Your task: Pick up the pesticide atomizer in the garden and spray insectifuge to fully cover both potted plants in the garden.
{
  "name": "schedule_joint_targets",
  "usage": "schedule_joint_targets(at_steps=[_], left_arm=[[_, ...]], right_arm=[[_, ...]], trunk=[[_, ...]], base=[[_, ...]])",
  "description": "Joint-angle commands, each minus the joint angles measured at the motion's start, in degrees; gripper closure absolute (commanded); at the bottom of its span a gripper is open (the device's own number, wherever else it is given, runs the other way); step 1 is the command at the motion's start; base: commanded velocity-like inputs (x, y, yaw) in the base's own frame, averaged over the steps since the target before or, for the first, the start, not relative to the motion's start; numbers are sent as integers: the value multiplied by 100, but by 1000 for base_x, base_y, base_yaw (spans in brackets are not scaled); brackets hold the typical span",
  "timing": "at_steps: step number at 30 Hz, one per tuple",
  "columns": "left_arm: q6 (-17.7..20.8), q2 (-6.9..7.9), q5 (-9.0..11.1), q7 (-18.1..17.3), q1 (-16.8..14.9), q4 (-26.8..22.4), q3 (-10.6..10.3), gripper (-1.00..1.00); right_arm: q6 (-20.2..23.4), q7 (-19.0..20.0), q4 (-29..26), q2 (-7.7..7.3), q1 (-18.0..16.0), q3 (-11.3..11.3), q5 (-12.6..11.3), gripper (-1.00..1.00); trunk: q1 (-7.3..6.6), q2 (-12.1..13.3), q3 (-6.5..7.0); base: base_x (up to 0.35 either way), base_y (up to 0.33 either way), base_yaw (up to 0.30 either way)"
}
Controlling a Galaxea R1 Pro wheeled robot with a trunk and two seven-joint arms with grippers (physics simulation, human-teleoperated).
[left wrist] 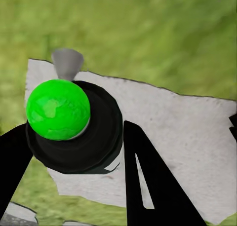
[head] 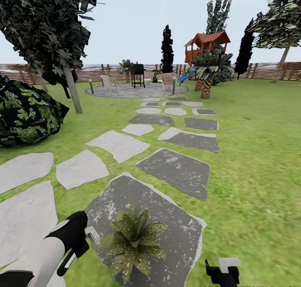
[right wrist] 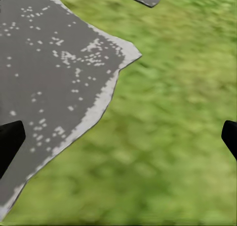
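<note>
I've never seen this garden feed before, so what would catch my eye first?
A speckled potted plant sits on a dark grey stepping stone right in front, between the left gripper and the right gripper. In the left wrist view, a bright green ball sits between the fingers. Far off stands a red-roofed playhouse.

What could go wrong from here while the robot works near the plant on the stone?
1. The left gripper hangs close beside the plant; a swing toward it may tip the small pot.
2. A round green-topped object sits between the left fingers, but the grip on it is unclear; it might slip onto the stone.
</note>
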Motion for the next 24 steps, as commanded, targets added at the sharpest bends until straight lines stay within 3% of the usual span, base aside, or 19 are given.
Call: schedule_joint_targets(at_steps=[1,7,14,24], left_arm=[[14,7,-25,-50,-1,-25,-42,100],[10,6,-25,-43,31,-34,-47,100],[4,-1,-22,-41,34,-34,-30,100],[13,-1,-25,-49,29,-34,-34,100]], right_arm=[[-10,-44,5,0,-4,12,39,-100],[-10,-46,6,-10,-4,12,42,-100],[-10,-53,7,-16,-4,12,39,-100],[-10,-53,5,-2,-4,7,30,-100]], trunk=[[-1,-2,-5],[-1,-2,-5],[-1,-2,-5],[-1,-2,-5]], base=[[4,64,-44],[-9,24,-7],[-58,251,0],[6,14,-67]])
